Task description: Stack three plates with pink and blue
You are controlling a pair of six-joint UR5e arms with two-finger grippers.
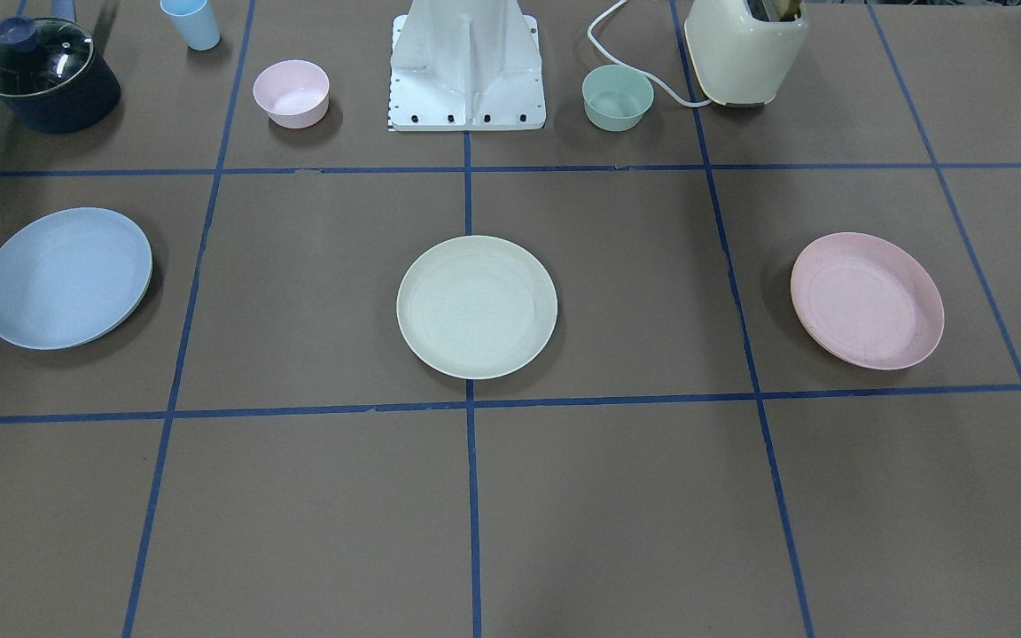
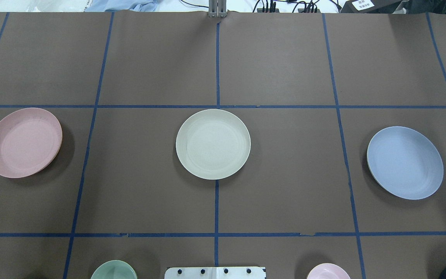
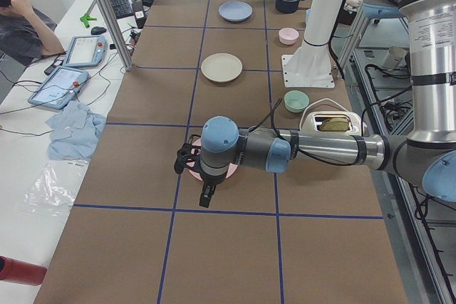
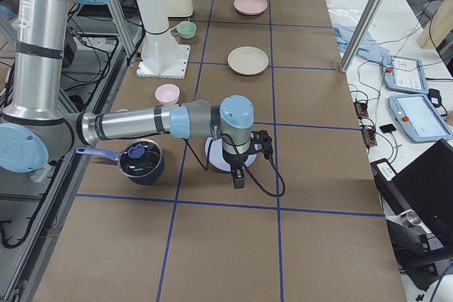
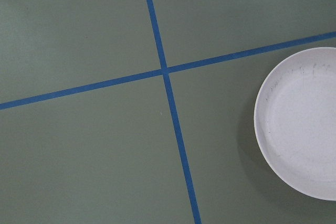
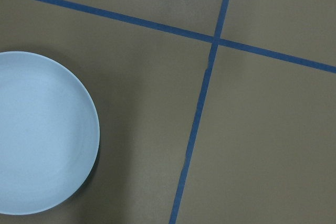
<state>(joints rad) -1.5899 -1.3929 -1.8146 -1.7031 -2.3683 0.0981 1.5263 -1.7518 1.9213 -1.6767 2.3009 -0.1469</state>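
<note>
A cream-white round shallow matte plate point(image 1: 477, 307) lies flat at the centre of the front-facing frame on the brown paper-covered worktop point(image 1: 617, 514), astride a blue tape line. A pale pink round matte plate point(image 1: 867, 300) lies at the right of that frame and a pale blue round matte plate point(image 1: 66, 277) at its left. Each is well apart from the cream one, and none is stacked.

The left wrist view has the pink plate at its right edge. The right wrist view has the blue plate at its lower left.

In the left side view the left arm point(image 3: 320, 149) stretches across the frame's middle, its wrist over the pink plate. In the right side view the right arm point(image 4: 134, 124) does likewise over the blue plate. I cannot tell whether the left arm's jaws or the right arm's jaws are spread or pressed together.

Along the top of the front-facing frame stand a small deep pink bowl point(image 1: 291, 93) and a small deep green bowl point(image 1: 618, 97).
</note>
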